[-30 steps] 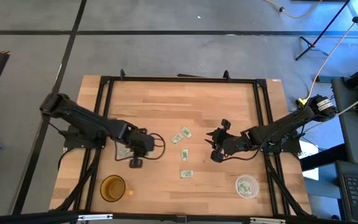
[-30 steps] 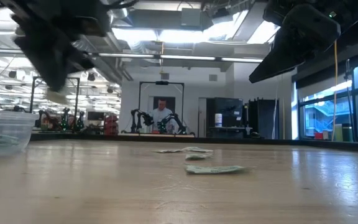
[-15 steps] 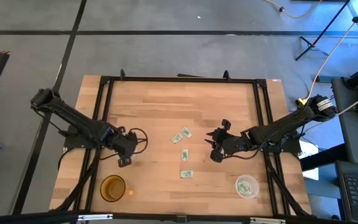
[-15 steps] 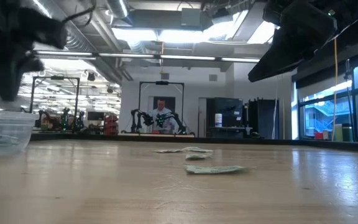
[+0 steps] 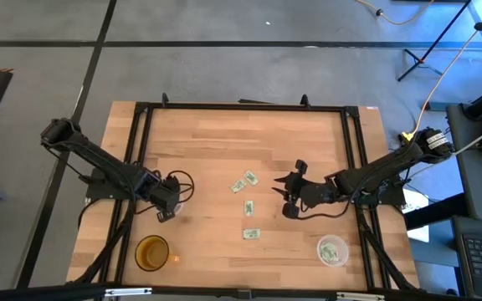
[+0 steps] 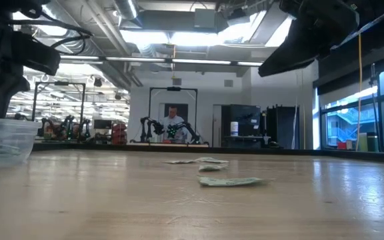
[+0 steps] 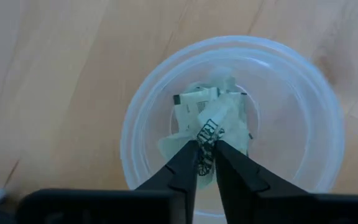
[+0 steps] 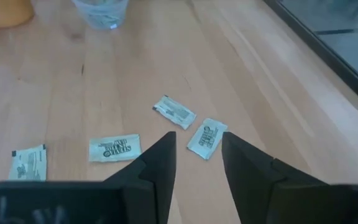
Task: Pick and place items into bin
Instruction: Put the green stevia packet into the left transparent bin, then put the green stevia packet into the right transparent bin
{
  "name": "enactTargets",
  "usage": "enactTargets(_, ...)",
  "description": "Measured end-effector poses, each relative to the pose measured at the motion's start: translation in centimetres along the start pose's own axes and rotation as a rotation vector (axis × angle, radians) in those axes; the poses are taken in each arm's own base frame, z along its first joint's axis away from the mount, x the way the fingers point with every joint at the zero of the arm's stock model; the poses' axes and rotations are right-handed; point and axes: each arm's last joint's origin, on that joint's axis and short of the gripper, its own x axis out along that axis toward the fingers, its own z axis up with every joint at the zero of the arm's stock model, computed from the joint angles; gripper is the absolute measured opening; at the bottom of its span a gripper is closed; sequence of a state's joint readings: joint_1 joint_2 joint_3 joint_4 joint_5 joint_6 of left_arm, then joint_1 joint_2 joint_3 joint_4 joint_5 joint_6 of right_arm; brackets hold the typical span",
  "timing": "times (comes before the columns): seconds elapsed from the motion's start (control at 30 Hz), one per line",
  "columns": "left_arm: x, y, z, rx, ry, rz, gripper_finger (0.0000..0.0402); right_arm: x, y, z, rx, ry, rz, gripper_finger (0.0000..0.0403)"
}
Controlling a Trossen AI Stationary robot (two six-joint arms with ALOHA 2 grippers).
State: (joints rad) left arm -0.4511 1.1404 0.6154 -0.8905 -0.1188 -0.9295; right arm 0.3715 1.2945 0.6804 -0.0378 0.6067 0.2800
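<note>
Bare tabletop point(image 5: 224, 142) surrounds four loose packets point(image 5: 247, 206); cups sit aside.

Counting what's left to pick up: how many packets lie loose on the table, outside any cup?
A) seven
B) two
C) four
C: the high view shows four loose packets on the table, a pair close together and two single ones nearer the front edge; the right wrist view shows the same four.
</note>
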Motion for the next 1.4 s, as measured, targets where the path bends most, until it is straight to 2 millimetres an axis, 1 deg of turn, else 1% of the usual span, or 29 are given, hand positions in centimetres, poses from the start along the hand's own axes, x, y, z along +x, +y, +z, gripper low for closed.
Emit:
enactTargets(0.2, -0.8, -0.5, 0.5, 0.033, -0.022, -0.028, 0.0095, 0.0, 0.2, 0.8, -0.039, -0.068, 0.016, 0.0133)
enactTargets(0.37, -2.0, -1.2, 1.3, 0.075, -0.085, -0.045, 0.0113, -0.2, 0.6, 1.8, -0.119, -0.167, 0.059, 0.0133)
enactTargets(0.47, -2.6, -1.7, 2.2, 0.111, -0.234, -0.043, 0.0115, -0.4, 1.0, 2.3, -0.177, -0.212, 0.144, 0.0133)
enactTargets(0.53, -3.0, -2.1, 2.9, 0.134, -0.366, -0.057, 0.0115, -0.6, 1.2, 2.6, -0.183, -0.217, 0.147, 0.0133)
enactTargets(0.7, -4.1, -2.8, 4.2, 0.269, -0.564, -0.09, 0.0112, -1.0, 1.9, 3.6, -0.213, -0.227, 0.164, 0.0133)
enactTargets(0.77, -4.6, -3.1, 4.5, 0.324, -0.629, -0.111, 0.0112, -1.0, 2.5, 4.0, -0.23, -0.216, 0.177, 0.0133)
enactTargets(0.83, -5.1, -3.2, 4.8, 0.36, -0.675, -0.139, 0.0111, -0.7, 3.5, 4.1, -0.285, -0.179, 0.188, 0.0133)
enactTargets(0.93, -5.7, -3.2, 5.2, 0.415, -0.717, -0.175, 0.0107, 0.4, 5.5, 3.7, -0.415, -0.092, 0.215, 0.0133)
enactTargets(1.0, -5.9, -3.1, 5.4, 0.458, -0.726, -0.193, 0.0105, 1.3, 7.0, 3.3, -0.458, -0.049, 0.232, 0.0133)
enactTargets(1.07, -6.1, -3.0, 5.9, 0.493, -0.736, -0.232, 0.0102, 2.1, 8.4, 3.0, -0.479, -0.011, 0.241, 0.0133)
enactTargets(1.17, -6.3, -2.4, 6.4, 0.524, -0.734, -0.29, 0.0098, 3.3, 10.1, 2.5, -0.452, 0.041, 0.244, 0.0133)
enactTargets(1.23, -6.0, -1.9, 6.6, 0.53, -0.755, -0.321, 0.0097, 3.7, 11.1, 2.6, -0.426, 0.065, 0.246, 0.0133)
enactTargets(1.3, -5.3, -1.3, 6.9, 0.534, -0.811, -0.363, 0.0097, 3.8, 11.8, 2.4, -0.417, 0.087, 0.251, 0.0133)
enactTargets(1.4, -3.7, -0.2, 6.7, 0.524, -0.892, -0.456, 0.0098, 4.2, 12.6, 1.8, -0.409, 0.11, 0.256, 0.0133)
